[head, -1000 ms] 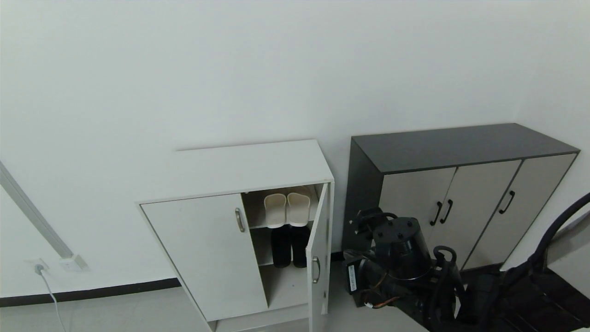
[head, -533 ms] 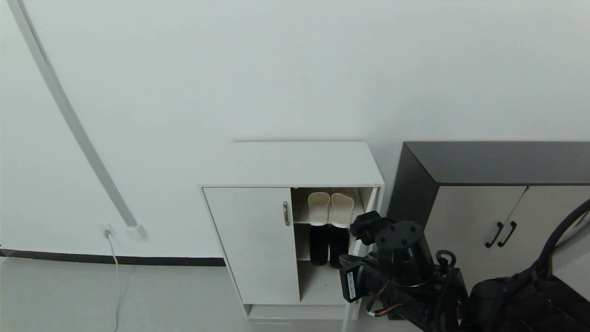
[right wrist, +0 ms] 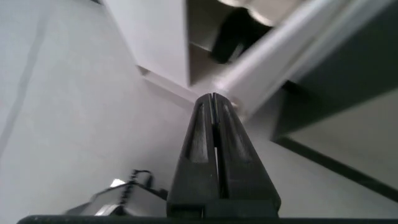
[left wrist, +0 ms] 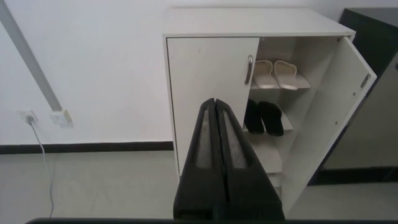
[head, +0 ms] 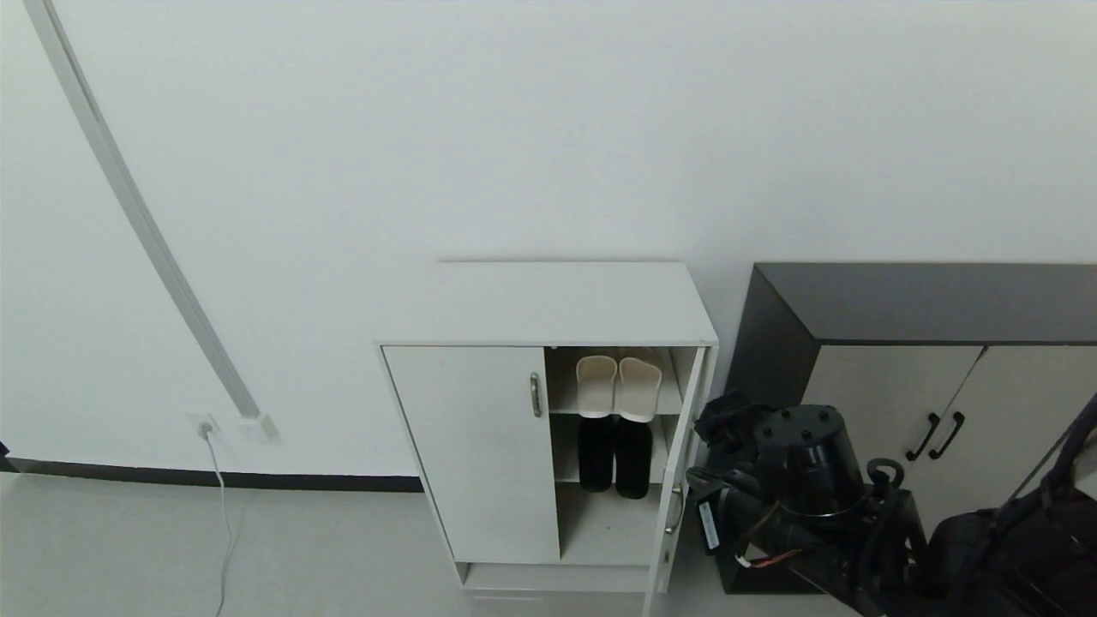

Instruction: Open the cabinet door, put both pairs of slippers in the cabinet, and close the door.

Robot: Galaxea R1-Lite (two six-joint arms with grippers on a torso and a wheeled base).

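Awaiting a closing push, cabinet door (left wrist: 326, 118) open at 3 o'clock of shelved beige slippers (head: 617, 387) and black slippers (head: 613, 454); left gripper (left wrist: 215, 106), right gripper (right wrist: 214, 99) fingers pressed together, empty.

The right arm (head: 806, 480) is matt black, a stubby cylindrical joint with a flat round cap dotted with small screws. At its 8 o'clock a black block carries a white label (head: 710, 524), with thin red and white wires (head: 754, 559) below. A black cable loop (head: 883, 471) curls at 3 o'clock. The left end effector (left wrist: 215, 107) and right end effector (right wrist: 215, 101) are black tapering wedges, each of two fingers with grey inset panels meeting at a thin seam.
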